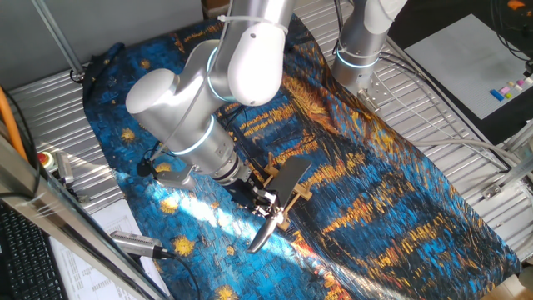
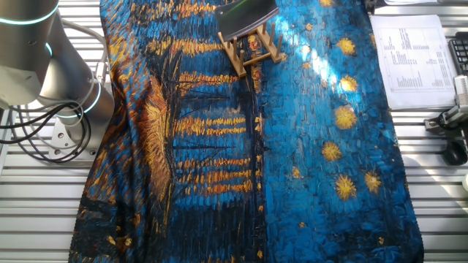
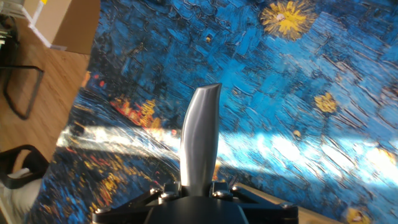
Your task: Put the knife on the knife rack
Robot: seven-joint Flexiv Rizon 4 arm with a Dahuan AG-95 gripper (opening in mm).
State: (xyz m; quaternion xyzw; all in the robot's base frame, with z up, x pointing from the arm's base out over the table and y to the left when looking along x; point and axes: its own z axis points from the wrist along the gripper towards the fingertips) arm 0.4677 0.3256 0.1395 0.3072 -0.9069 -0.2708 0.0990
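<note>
My tool (image 1: pixel 265 202) grips the knife (image 1: pixel 283 185) near its handle, blade resting across the knife rack (image 2: pixel 254 48); seemingly seated, so only letting go remains.

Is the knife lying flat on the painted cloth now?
No, the knife is off the cloth: its blade rests on the knife rack and its handle is in the tool.
</note>
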